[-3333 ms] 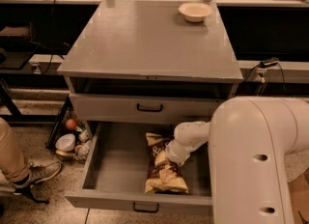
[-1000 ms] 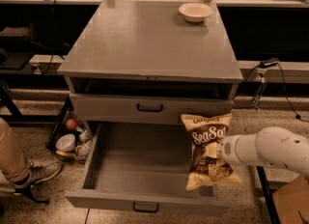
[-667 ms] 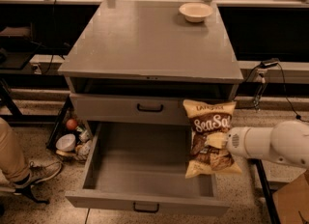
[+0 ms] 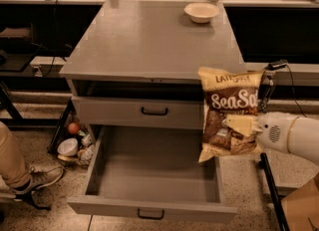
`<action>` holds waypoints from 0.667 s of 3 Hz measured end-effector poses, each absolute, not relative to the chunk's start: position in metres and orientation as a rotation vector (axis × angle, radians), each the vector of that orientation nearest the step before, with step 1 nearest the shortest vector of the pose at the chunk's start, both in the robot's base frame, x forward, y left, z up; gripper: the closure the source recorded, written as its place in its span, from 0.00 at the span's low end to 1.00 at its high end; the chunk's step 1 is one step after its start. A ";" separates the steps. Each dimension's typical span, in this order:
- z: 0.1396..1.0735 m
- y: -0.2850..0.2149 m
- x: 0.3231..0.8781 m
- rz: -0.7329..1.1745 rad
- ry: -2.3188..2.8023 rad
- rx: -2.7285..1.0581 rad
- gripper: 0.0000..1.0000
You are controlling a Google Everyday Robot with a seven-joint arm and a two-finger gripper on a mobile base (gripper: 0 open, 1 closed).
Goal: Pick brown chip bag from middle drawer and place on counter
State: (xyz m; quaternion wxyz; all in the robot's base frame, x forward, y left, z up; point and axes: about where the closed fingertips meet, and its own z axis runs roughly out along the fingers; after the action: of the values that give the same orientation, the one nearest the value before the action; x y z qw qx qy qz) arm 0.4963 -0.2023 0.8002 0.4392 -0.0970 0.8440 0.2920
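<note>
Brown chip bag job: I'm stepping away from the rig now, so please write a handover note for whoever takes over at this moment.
Gripper: shut on the brown chip bag, holding it upright in the air near the front right corner of the cabinet.
Middle drawer: pulled open, bag not in it.
Counter: bag not on it yet; a cream bowl sits at its far right.
Done: bag grasped and lifted out of the drawer.
Left: carry the bag over the counter, set it down away from the bowl, release.

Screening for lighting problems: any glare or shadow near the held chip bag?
Camera view: no glare on the crinkly dark-brown chip bag, clamped in the gripper by the right edge of the open grey metal drawer; deep shadow under the flat grey counter overhang.
</note>
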 end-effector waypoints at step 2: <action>0.871 -0.219 0.463 0.587 1.889 -0.402 1.00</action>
State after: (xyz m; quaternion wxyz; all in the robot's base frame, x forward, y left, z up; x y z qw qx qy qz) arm 0.4630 -0.2191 0.8706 0.5326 -0.1686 0.7920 0.2462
